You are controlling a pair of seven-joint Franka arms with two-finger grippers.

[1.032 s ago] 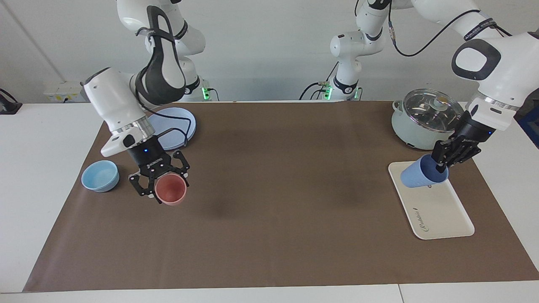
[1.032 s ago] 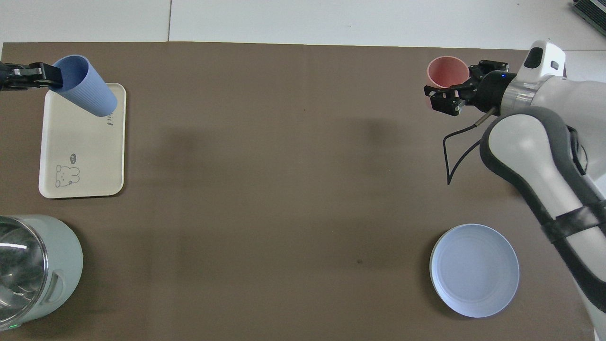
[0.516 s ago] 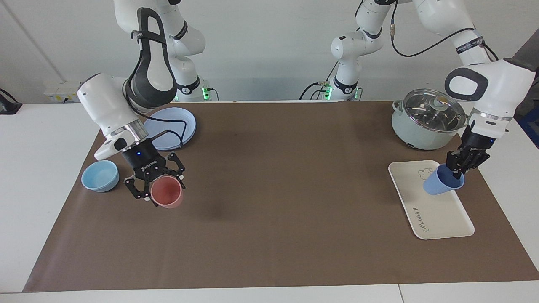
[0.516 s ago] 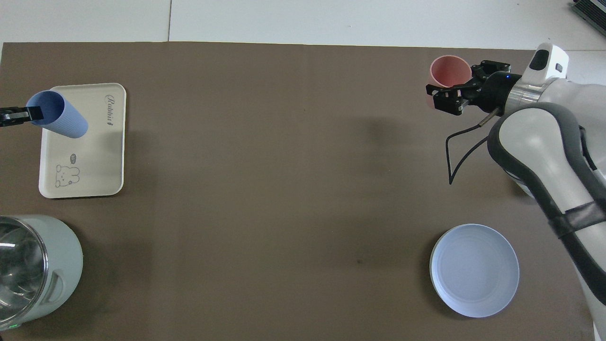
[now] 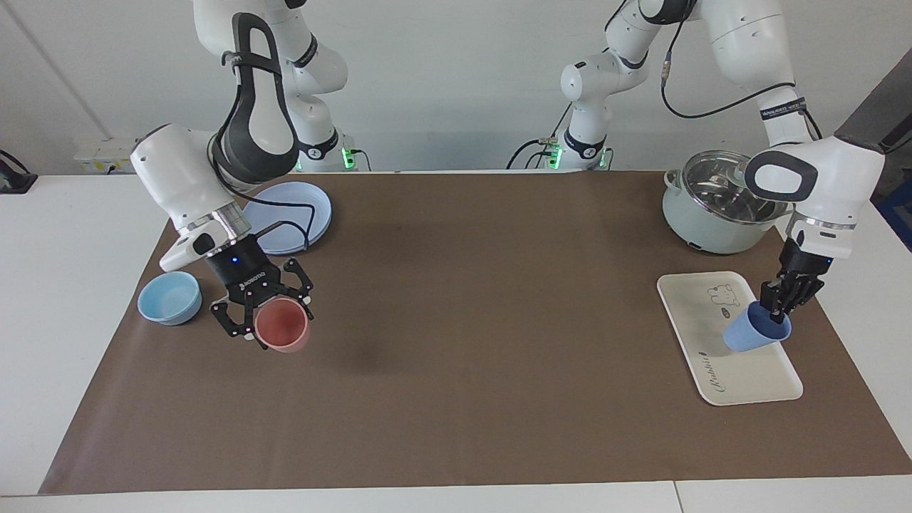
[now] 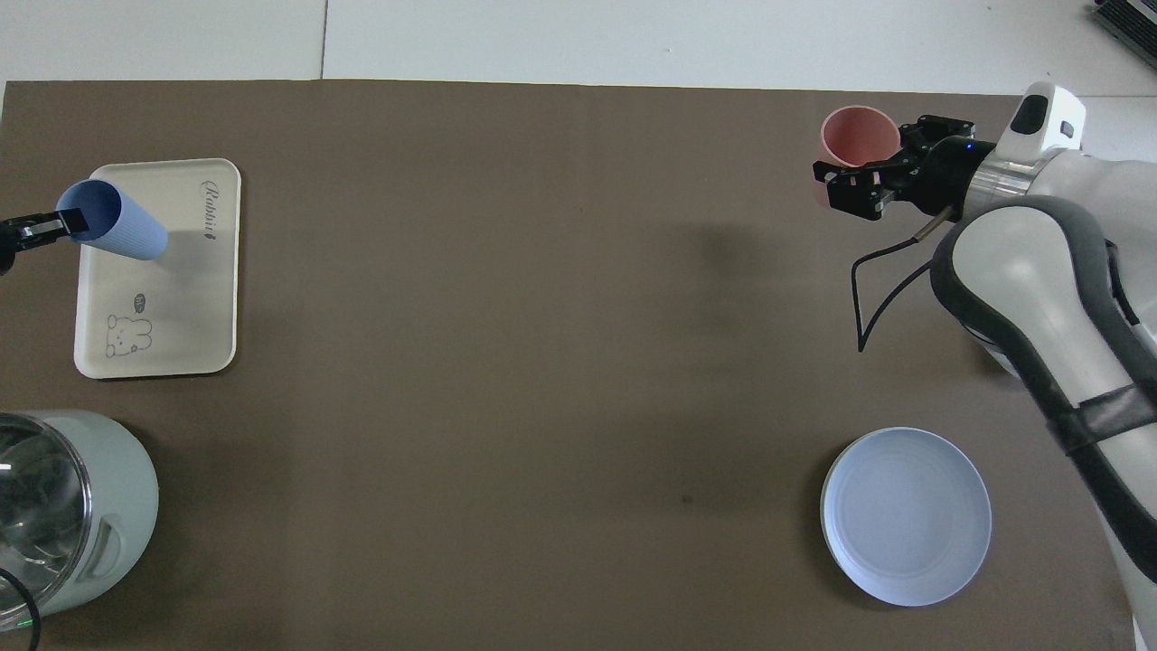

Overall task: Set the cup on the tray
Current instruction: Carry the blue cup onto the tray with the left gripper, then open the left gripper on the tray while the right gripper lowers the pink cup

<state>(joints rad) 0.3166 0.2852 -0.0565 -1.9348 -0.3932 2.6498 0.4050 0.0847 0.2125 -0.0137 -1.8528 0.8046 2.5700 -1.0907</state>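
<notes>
My left gripper (image 5: pixel 776 311) is shut on the rim of the periwinkle-blue cup (image 5: pixel 754 332). It holds the cup tilted, base down, low over the middle of the cream-white tray (image 5: pixel 741 381). I cannot tell whether the base touches the tray. In the overhead view the cup (image 6: pixel 117 231) lies over the tray (image 6: pixel 172 325) with the left gripper (image 6: pixel 50 226) at the view's edge. My right gripper (image 5: pixel 269 318) is at the right arm's end of the table, its fingers spread around a salmon-pink cup (image 5: pixel 283 325), also in the overhead view (image 6: pixel 859 140).
A pale-green pot with a glass lid (image 5: pixel 712 206) stands nearer to the robots than the tray. A light-blue bowl (image 5: pixel 169 297) sits beside the right gripper. A round blue plate (image 5: pixel 313 206) lies nearer to the robots than the bowl.
My left gripper has carried the blue cup from the tray's robot-side end toward its middle and lowered it, less tilted now. My right gripper with the pink cup shifted slightly, then stayed still.
</notes>
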